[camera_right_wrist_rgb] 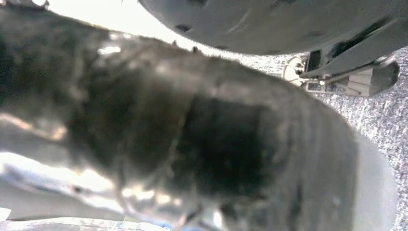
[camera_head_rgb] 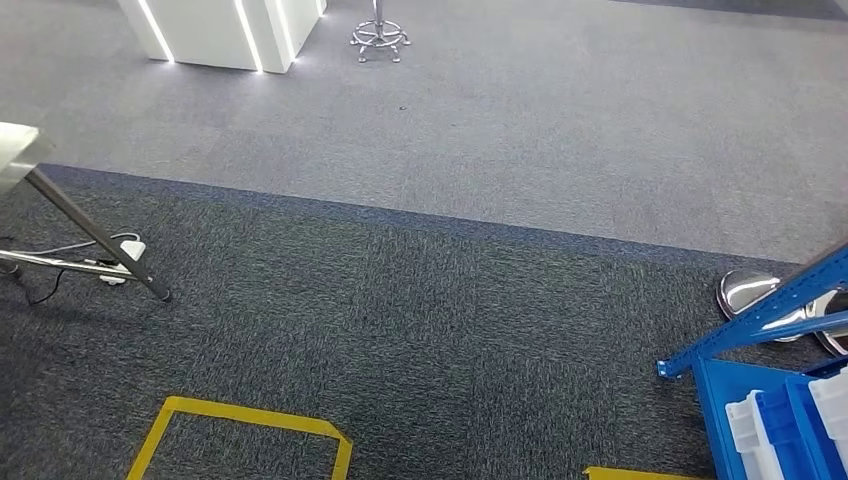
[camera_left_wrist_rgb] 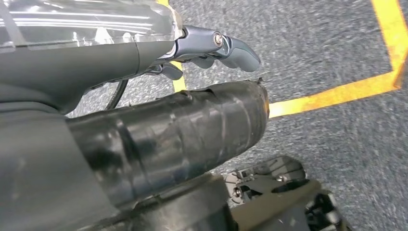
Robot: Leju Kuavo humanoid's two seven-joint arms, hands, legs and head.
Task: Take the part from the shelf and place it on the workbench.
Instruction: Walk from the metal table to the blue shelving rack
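In the head view a corner of the blue shelf frame (camera_head_rgb: 762, 314) juts in at the lower right, with blue and white bins (camera_head_rgb: 775, 428) side by side below it. At the far left stands the light edge of a workbench (camera_head_rgb: 14, 152) on a slanted metal leg (camera_head_rgb: 92, 236). My left hand (camera_left_wrist_rgb: 211, 45) hangs over the carpet in the left wrist view, its fingers (camera_left_wrist_rgb: 235, 50) stretched out and apart from the thick black taped thumb (camera_left_wrist_rgb: 192, 130), with nothing between them. My right hand (camera_right_wrist_rgb: 202, 144) is a dark, blurred mass in the right wrist view; I cannot tell whether it holds anything.
Dark carpet with yellow tape outlines (camera_head_rgb: 250, 418) lies ahead. A white power strip and cables (camera_head_rgb: 124, 262) sit by the workbench leg. Chrome stool bases (camera_head_rgb: 750, 290) stand behind the shelf corner. A lit white counter (camera_head_rgb: 220, 30) and another stool base (camera_head_rgb: 380, 40) are far off.
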